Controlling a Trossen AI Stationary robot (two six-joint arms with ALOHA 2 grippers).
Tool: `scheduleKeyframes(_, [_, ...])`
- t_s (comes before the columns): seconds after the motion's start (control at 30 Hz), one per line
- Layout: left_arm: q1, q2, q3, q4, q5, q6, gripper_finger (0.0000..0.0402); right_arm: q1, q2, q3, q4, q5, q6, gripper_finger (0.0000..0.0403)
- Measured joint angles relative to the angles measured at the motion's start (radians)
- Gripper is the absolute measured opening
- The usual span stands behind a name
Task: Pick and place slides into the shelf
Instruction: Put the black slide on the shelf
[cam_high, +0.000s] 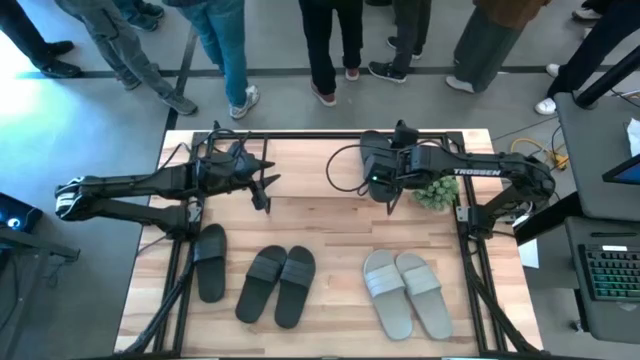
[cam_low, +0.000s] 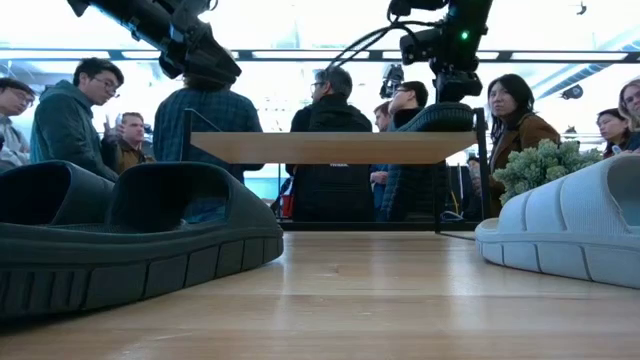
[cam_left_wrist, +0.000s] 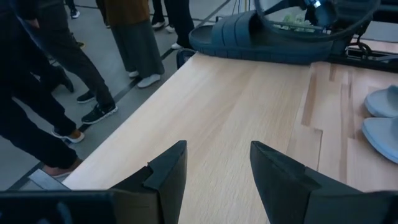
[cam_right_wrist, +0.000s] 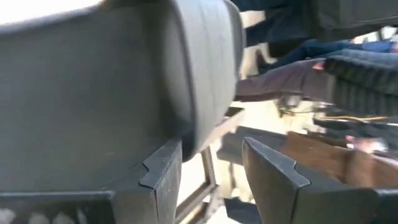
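Note:
One dark slide (cam_high: 372, 155) lies sole-down on the shelf's top board (cam_low: 330, 147) at its right end, also seen in the low view (cam_low: 435, 117) and the left wrist view (cam_left_wrist: 261, 40). My right gripper (cam_high: 380, 185) is open right beside it; the slide (cam_right_wrist: 124, 81) fills the left half of its wrist view. My left gripper (cam_high: 268, 188) hovers open over the board's left part (cam_left_wrist: 249, 112), touching nothing. On the table near the front lie a single dark slide (cam_high: 210, 262), a dark pair (cam_high: 278, 285) and a light grey pair (cam_high: 405, 292). My right gripper stands open against the dark slide on the shelf. The slide's side wall (cam_right_wrist: 205, 112) sits just over one finger (cam_right_wrist: 161, 168), and I cannot tell whether they touch. The gap between the fingers holds nothing. The slide rests flat on the top board.
A small green plant (cam_high: 437, 192) stands by the shelf's right end, close to the right arm. Several people stand along the far edge of the table (cam_low: 330, 290). Bare wood shows between the shelf and the row of slides.

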Motion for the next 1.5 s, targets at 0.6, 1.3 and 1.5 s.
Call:
scheduleKeyframes(0.6, [0.0, -0.001, -0.001, -0.009, -0.031, -0.008, 0.0162, 0.037, 0.014, 0.336, -0.164, -0.339, 0.207, 0.016])
scheduleKeyframes(1.3, [-0.012, -0.208, 0.221, -0.873, 0.071, -0.142, 0.0162, 0.104, 0.433, 0.738, -0.112, -0.582, -0.042, 0.016])
scheduleKeyframes(1.5, [-0.022, -0.285, 0.218, -0.955, 0.072, -0.092, 0.0162, 0.196, 0.476, 0.791, -0.112, -0.465, -0.055, 0.016])
